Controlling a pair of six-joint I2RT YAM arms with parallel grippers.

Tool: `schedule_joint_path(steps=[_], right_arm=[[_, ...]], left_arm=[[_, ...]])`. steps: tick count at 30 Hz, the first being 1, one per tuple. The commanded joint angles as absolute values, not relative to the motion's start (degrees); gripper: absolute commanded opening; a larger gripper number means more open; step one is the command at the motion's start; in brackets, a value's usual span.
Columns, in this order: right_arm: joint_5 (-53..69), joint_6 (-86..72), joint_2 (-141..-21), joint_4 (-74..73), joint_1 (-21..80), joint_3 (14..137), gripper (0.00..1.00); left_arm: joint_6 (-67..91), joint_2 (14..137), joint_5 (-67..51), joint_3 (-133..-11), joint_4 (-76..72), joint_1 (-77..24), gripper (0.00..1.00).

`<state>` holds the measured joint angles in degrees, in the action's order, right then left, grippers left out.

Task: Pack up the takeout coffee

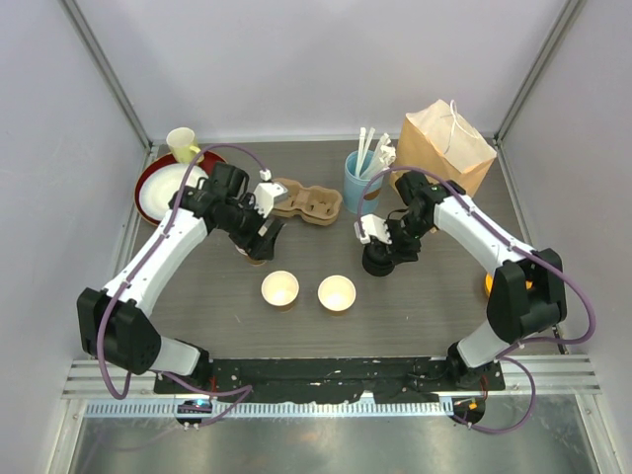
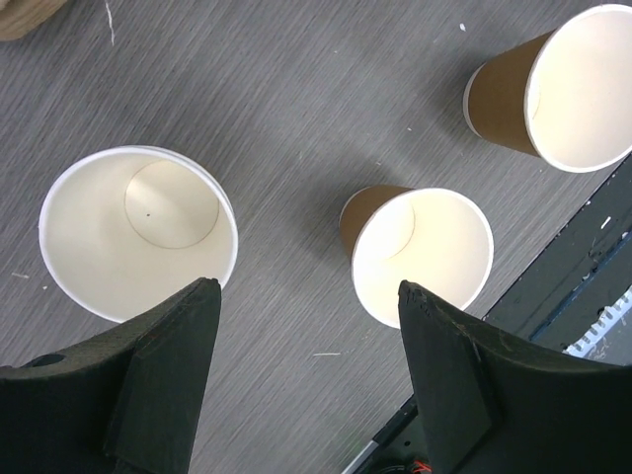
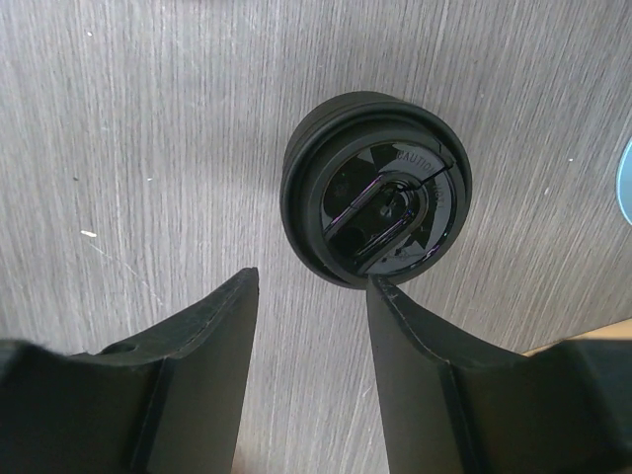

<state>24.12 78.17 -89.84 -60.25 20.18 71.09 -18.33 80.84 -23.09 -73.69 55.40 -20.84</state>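
Lidding step, no capped coffee yet. Three open cups [image 2: 423, 252] sit mid-table, black lids [image 3: 375, 188] to their right. Left gripper [image 2: 306, 288] is over the cups, jaws apart, empty. Right gripper [image 3: 313, 276] is just short of the lids, jaws apart. Next I'd straddle the top lid and pinch it.

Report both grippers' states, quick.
Left gripper: open, holding nothing, near a lidless cup.
Right gripper: open, holding nothing, black lid just beyond its fingertips.

1. Top view, left of centre: left gripper [image 1: 261, 244] covers most of a cup [image 1: 253, 258].
2. Left wrist view, upper right: far cup [image 2: 563, 89] cut by the edge.
3. Right wrist view, right edge: blue sliver [image 3: 626, 183], unidentifiable.
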Motion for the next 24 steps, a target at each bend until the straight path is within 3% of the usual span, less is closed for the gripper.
schedule_joint_path(steps=[1,24], right_arm=[[23.6,81.6,-88.5,-57.1,20.7,70.2,0.51],[18.7,82.3,-93.5,-57.1,24.1,71.7,0.40]], left_arm=[[-18.0,80.6,-22.9,-75.6,55.5,-20.5,0.77],[-18.4,80.3,-23.1,-75.3,56.0,-20.4,0.76]])
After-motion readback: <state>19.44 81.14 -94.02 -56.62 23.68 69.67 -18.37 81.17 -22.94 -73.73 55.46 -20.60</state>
